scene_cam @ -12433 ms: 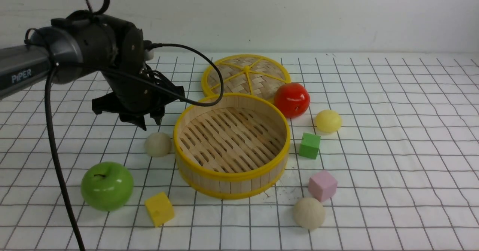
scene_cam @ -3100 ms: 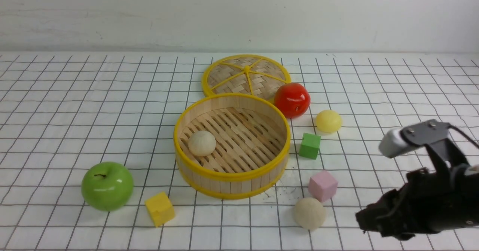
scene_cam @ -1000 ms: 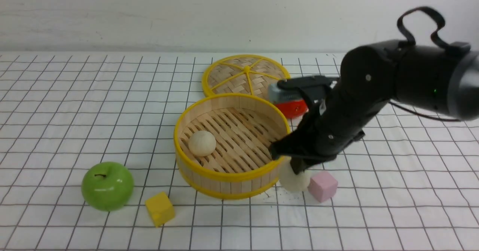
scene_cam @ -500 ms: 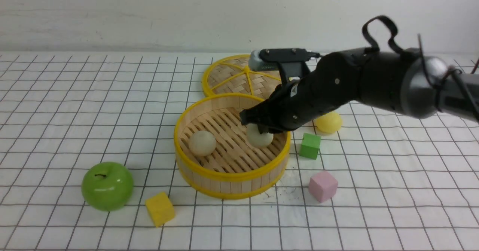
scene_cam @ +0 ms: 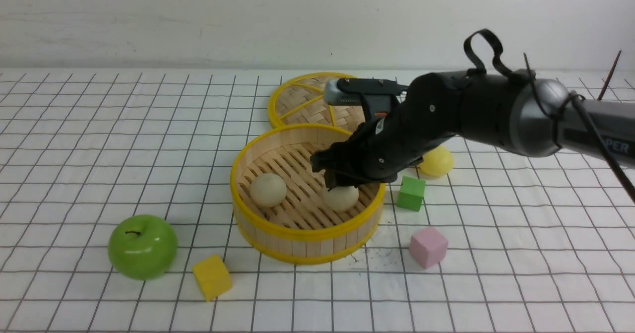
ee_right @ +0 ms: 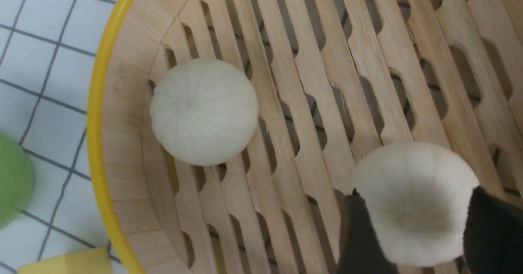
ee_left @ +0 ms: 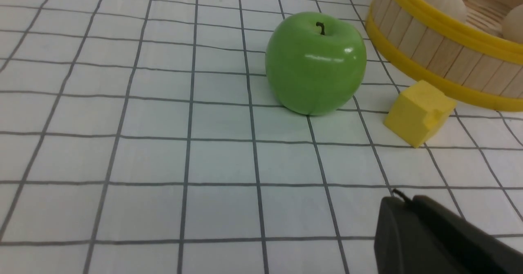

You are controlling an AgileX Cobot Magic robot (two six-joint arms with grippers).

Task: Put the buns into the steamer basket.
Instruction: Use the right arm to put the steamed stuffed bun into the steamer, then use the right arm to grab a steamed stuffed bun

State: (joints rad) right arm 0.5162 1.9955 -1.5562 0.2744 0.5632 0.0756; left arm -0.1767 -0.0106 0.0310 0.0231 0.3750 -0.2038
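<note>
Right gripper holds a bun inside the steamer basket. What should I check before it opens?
1. Right gripper shut on held bun: ok.
2. Held bun inside steamer basket wall: ok.
3. Held bun resting on the slats: cannot tell.
4. Held bun apart from other bun: ok.
5. All buns in basket: not ok; yellow bun lies outside it.

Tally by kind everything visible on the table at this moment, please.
Buns: 3 (beige bun, held bun, yellow bun)
Apples: 1 (green)
Cubes: 3 (yellow, green, pink)
Steamer basket: 1
Lid: 1
Total: 9
</note>
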